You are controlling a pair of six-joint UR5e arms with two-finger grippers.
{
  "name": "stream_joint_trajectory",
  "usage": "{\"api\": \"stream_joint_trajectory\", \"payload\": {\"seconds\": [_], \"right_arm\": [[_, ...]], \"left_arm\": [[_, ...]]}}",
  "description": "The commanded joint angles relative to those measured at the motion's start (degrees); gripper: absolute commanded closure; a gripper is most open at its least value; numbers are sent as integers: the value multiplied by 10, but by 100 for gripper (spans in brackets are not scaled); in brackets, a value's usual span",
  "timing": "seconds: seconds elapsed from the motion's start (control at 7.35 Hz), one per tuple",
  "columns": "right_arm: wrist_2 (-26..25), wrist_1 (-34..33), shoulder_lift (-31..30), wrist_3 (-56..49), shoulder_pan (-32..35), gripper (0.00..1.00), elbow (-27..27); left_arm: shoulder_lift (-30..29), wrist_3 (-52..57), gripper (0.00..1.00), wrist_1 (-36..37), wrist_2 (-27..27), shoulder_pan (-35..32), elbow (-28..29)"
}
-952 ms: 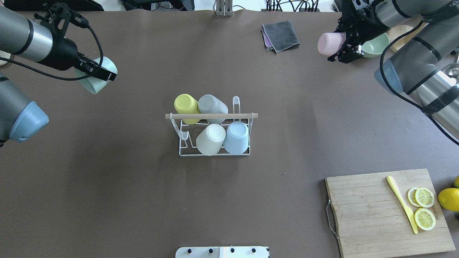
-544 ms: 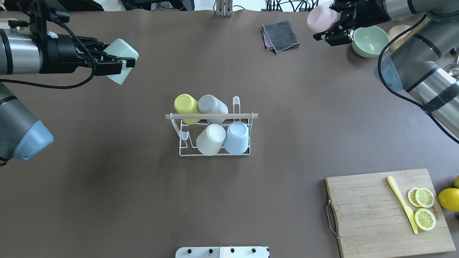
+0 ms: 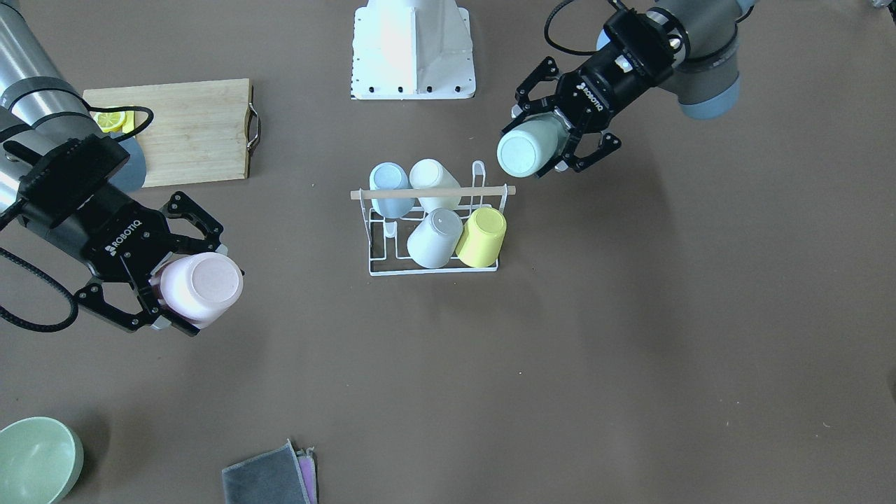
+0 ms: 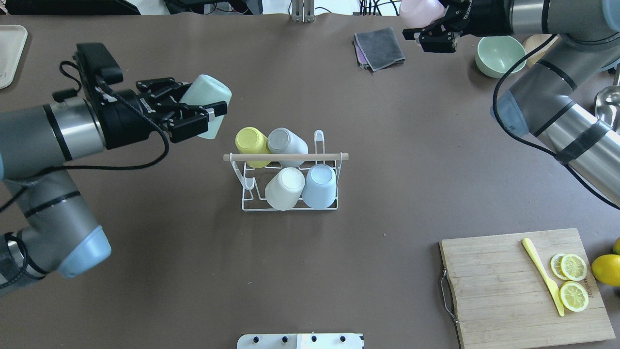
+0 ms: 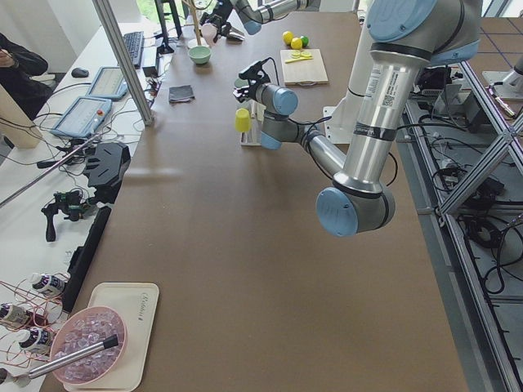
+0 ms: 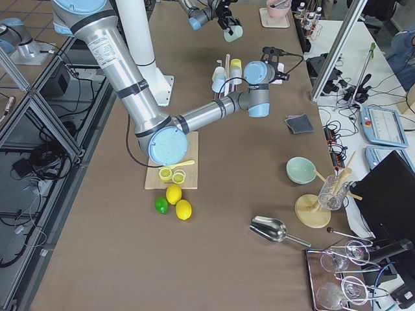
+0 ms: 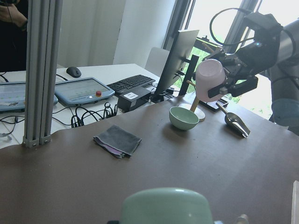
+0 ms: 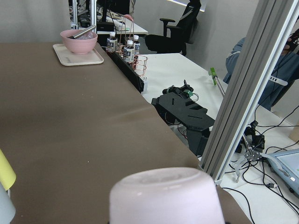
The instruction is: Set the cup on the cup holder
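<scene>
Cup holder (image 4: 334, 156) stands near the middle of the brown surface (image 4: 387, 145), a white wire rack with a wooden rod across its top. Four cups sit upside down on its prongs: a yellow cup (image 4: 251, 139) and a grey cup (image 4: 286, 140) on the far row, a cream cup (image 4: 286, 186) and a pale blue cup (image 4: 319, 184) on the near row. One prong at the far right and one at the near left stand bare.

Reaching in from the overhead view's left side, the left arm has its forearm running across the surface and its wrist roughly level. The left end effector (image 4: 203, 104) points toward the rack. Its fingers are closed around the sides of a mint cup (image 4: 206, 97), which is tilted on its side with its base away from the palm. This cup hangs above the surface, just beside the rack's far left corner and apart from the yellow cup.

Stretched toward the far edge of the surface, the right arm is well apart from the rack. The right end effector (image 3: 189, 287) grips a pink cup (image 3: 210, 280) between its fingers, the base pointing outward. The left wrist view shows that cup held in the air near a green bowl (image 4: 499, 55), and a folded grey cloth (image 4: 380, 47) lies on the surface nearby.
</scene>
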Motion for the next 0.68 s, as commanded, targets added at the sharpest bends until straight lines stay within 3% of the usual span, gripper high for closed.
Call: {"api": "stream_joint_trajectory", "payload": {"seconds": [0.0,0.27,0.41,0.54], "right_arm": [[-12,17,5,11,-5,100,-1],[-52,74,5,66,-22,100,-2],[-61,94,6,80,-33,100,-1],[-107,142,5,119,-64,100,-2]], "left_arm": [[0,88,100,-70,157,97,0],[13,184,100,-138,279,154,3],[19,204,100,-155,316,182,8],[18,211,100,-170,341,189,34]]}}
